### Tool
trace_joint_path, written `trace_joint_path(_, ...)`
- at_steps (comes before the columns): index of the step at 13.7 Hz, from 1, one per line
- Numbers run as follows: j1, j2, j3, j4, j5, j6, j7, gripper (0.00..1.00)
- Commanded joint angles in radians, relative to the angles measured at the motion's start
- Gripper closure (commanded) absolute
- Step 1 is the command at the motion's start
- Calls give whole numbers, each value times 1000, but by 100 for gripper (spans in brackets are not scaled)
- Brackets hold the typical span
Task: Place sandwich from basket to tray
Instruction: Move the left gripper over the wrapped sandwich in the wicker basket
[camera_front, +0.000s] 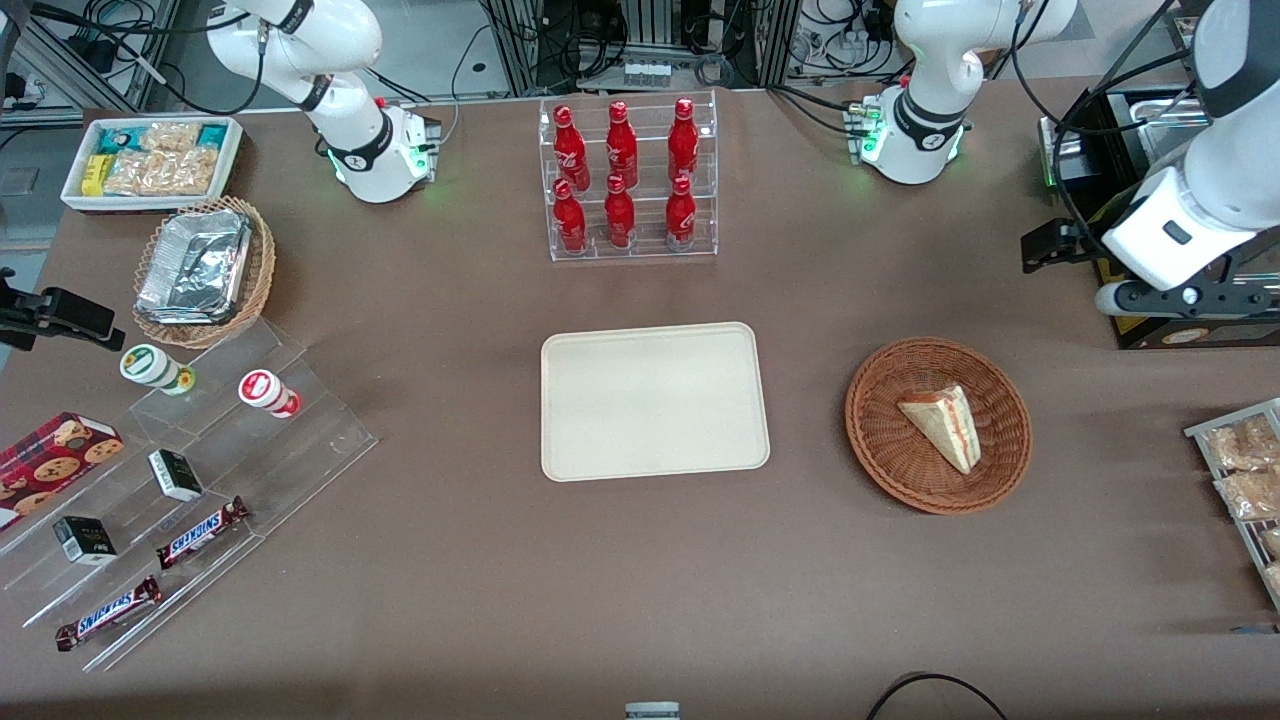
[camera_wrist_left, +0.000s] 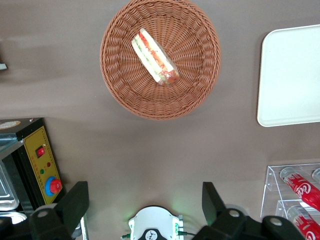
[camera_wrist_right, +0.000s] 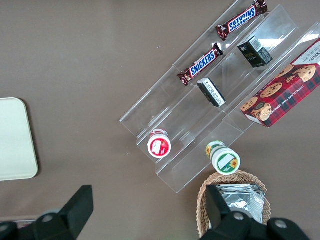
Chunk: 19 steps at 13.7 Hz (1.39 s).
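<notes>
The sandwich (camera_front: 944, 425) is a pale triangular wedge with red and green filling, lying in the reddish-brown wicker basket (camera_front: 880, 440). Both also show in the left wrist view, the sandwich (camera_wrist_left: 154, 56) resting near the middle of the basket (camera_wrist_left: 120, 80). The cream tray (camera_front: 655, 400) lies flat beside the basket, toward the parked arm's end, with nothing on it; a corner of the tray (camera_wrist_left: 290, 75) shows at the wrist too. My gripper (camera_front: 1048, 246) hangs high over the working arm's end of the table, farther from the front camera than the basket. That gripper (camera_wrist_left: 145, 202) is open and holds nothing.
A clear rack of red bottles (camera_front: 628, 180) stands farther from the front camera than the tray. A black and yellow box (camera_front: 1150, 200) sits under my arm. Snack packets on a rack (camera_front: 1245, 470) lie at the working arm's table edge. Clear steps with snacks (camera_front: 190, 500) sit toward the parked arm's end.
</notes>
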Motion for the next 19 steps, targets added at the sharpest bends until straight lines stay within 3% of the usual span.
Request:
trace_joint_path(1, 3, -13, 2, 7, -12, -14, 16, 0)
trace_joint_path(7, -3, 32, -5, -71, -6, 70, 16, 0)
trace_joint_path(12, -6, 32, -5, -247, -6, 277, 14, 0)
trace_joint_path(16, -6, 44, -5, -439, -1, 546, -1, 0)
trace_joint_path(19, -6, 64, -3, -499, -2, 665, -4, 0)
